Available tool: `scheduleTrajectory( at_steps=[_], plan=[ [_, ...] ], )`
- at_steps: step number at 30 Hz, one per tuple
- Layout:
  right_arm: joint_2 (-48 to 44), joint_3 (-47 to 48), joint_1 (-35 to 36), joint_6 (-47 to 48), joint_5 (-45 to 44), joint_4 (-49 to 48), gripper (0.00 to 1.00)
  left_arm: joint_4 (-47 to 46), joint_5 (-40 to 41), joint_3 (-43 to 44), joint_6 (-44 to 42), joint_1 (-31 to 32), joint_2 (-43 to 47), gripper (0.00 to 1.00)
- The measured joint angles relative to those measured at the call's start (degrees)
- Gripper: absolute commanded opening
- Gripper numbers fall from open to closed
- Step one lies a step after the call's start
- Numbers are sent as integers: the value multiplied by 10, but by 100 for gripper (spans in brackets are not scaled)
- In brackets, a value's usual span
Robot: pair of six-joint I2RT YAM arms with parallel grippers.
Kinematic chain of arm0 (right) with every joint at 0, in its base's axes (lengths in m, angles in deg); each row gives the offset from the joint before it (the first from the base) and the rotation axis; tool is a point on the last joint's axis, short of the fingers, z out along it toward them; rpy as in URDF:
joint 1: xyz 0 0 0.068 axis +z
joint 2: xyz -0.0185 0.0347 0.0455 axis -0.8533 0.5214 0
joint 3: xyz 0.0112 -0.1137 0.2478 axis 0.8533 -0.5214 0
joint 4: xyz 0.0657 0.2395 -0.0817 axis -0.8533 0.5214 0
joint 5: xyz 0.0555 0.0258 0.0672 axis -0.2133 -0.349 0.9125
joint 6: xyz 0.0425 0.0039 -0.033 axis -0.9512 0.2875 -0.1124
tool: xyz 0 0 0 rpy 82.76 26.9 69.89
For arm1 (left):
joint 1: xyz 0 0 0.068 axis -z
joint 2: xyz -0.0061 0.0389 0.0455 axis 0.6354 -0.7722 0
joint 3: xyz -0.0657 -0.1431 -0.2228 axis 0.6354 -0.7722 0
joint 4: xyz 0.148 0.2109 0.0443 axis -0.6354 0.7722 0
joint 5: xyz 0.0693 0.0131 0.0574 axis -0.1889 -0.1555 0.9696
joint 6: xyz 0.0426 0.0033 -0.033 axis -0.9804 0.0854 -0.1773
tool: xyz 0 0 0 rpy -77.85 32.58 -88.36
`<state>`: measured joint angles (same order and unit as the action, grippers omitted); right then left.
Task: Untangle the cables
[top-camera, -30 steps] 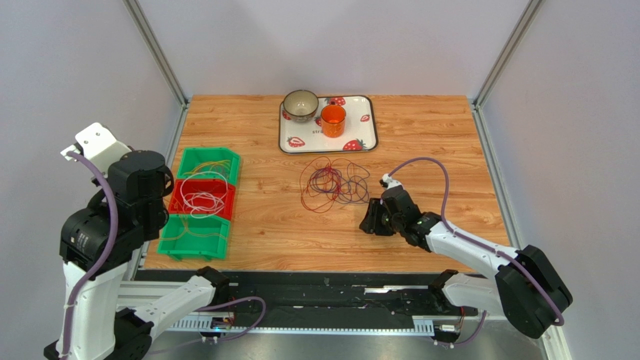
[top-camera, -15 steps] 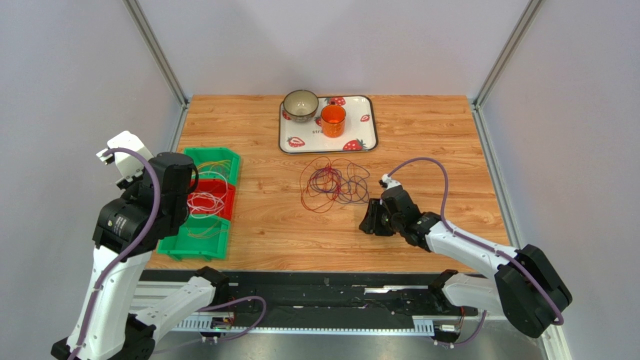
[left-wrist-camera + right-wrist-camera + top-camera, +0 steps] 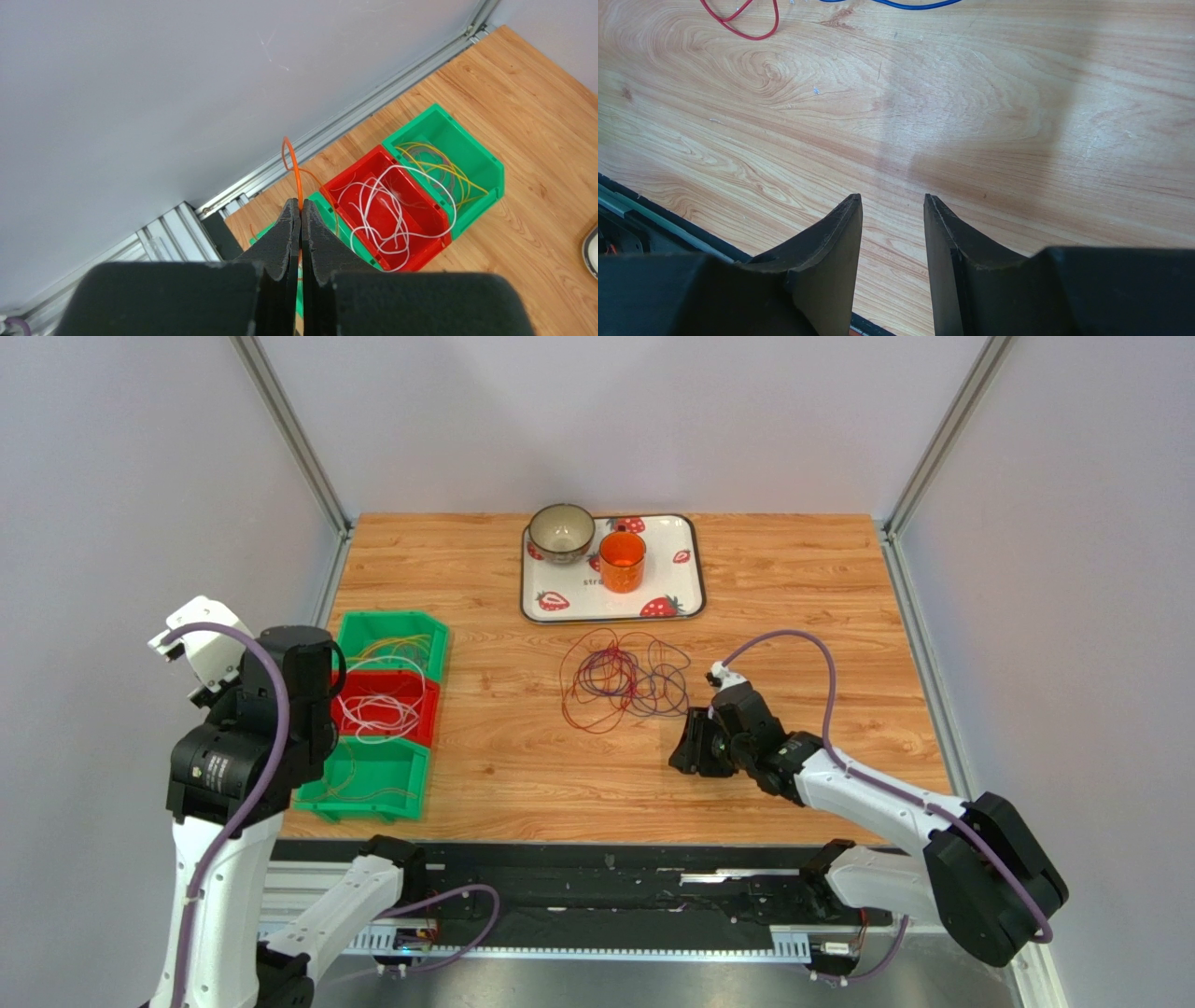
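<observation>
The tangle of cables [image 3: 617, 679], dark red and purple loops, lies on the wood in the middle of the table. My left gripper [image 3: 300, 206] is shut on a thin orange cable [image 3: 291, 164], which arcs up past the fingertips, above the near end of the row of bins. White cables [image 3: 393, 210] lie in the red bin [image 3: 421, 255]; yellow ones [image 3: 449, 161] lie in the far green bin [image 3: 481, 192]. My right gripper [image 3: 697, 749] stands open low over bare wood, just right of the tangle, holding nothing. Red [image 3: 741, 28] and blue [image 3: 906, 5] strands lie beyond the right gripper [image 3: 892, 199].
Three bins stand in a row at the table's left edge: green [image 3: 442, 647], red [image 3: 432, 707], green [image 3: 372, 812]. A strawberry tray [image 3: 687, 595] at the back holds a bowl [image 3: 561, 532] and an orange cup [image 3: 622, 560]. Metal rails run along the left wall.
My left arm swung right toward the bins, then eased back left a little, still pinching the orange cable. The right arm has not moved.
</observation>
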<state>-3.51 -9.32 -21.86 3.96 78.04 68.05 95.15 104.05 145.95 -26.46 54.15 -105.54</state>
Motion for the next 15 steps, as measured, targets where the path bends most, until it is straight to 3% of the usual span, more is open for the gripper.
scheduleTrajectory(
  at_steps=[15],
  plan=[
    [-9,0,0,6,9,-10,41,1,-117,-134,14,-21,-6,0]
  ],
)
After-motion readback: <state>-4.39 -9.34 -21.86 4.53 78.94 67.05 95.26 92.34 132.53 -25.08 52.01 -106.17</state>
